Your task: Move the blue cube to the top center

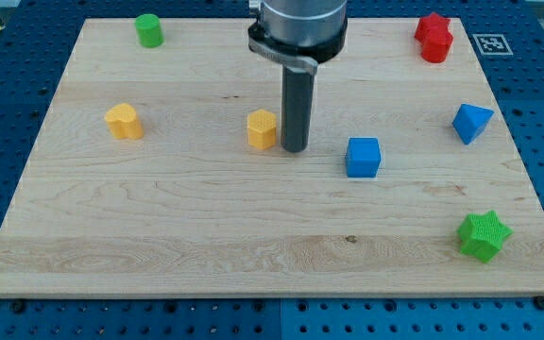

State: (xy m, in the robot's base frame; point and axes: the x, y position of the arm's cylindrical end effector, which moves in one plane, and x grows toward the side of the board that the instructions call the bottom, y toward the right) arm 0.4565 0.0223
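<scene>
Now tip [295, 149] down just right of yellow hexagonal block [263, 128], blue cube [363, 157] near on view's right, apart. No fingers, bare rod.

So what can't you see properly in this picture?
1. My tip stands right beside the orange block; this one view cannot settle whether they touch.
2. The arm above the rod is cut off by the view's top edge.
3. The red block looks like two lumps; its shape is too small to tell.
</scene>
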